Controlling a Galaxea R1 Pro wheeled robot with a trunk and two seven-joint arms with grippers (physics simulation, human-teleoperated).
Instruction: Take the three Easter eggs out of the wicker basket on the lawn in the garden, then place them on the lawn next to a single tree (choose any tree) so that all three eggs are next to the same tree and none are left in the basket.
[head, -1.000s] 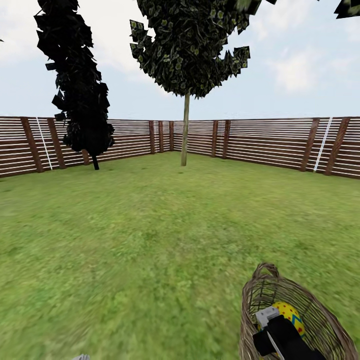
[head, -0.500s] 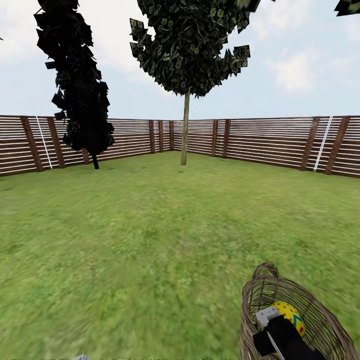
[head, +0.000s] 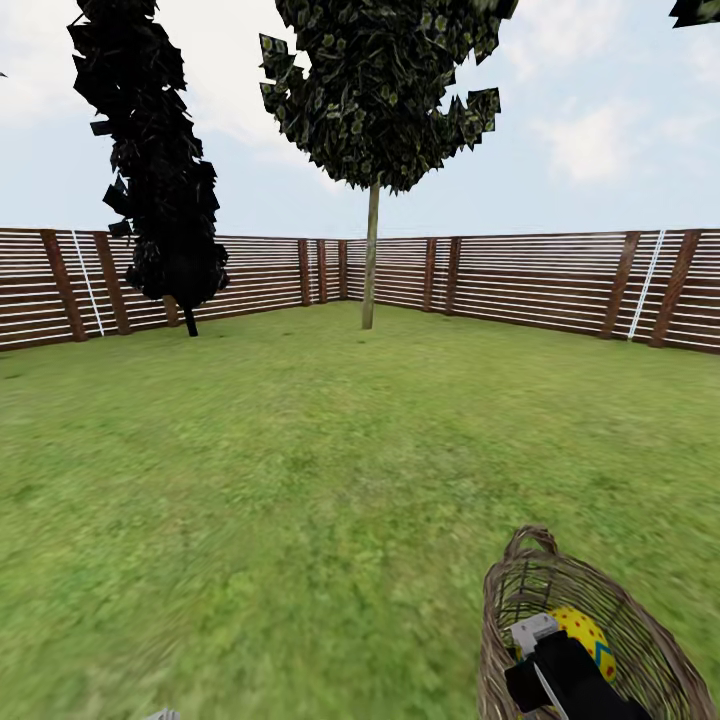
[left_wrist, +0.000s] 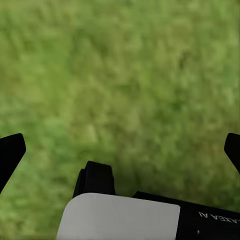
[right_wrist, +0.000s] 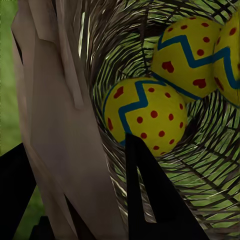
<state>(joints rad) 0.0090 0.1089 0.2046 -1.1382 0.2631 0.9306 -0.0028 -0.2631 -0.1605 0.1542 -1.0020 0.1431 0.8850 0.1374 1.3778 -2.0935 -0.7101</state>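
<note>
The wicker basket (head: 520, 590) sits tilted at the head view's lower right, over the lawn (head: 300, 480). My right gripper (head: 540, 660) is shut on its wall. In the right wrist view the gripper (right_wrist: 75, 155) has one dark finger (right_wrist: 150, 200) inside the basket (right_wrist: 60, 100) and the other outside. Three Easter eggs lie inside, yellow with red dots and blue zigzags: one (right_wrist: 145, 117) close to the inner finger, a second (right_wrist: 187, 55) behind it, a third (right_wrist: 230, 55) cut by the edge. One egg (head: 585, 635) shows in the head view. My left gripper (left_wrist: 120, 150) hangs open over bare grass. Trees for the task are in view.
A thin-trunked round-crowned tree (head: 370, 260) stands far ahead near the fence corner. A dark conifer (head: 160, 180) stands at the far left. A brown slatted fence (head: 560, 280) closes the lawn on all visible sides. Open grass stretches between me and them.
The whole picture has shifted very slightly, so the camera moved. The basket stays in my right gripper at the same place in the view, and the visible egg has slid a little inside it.
</note>
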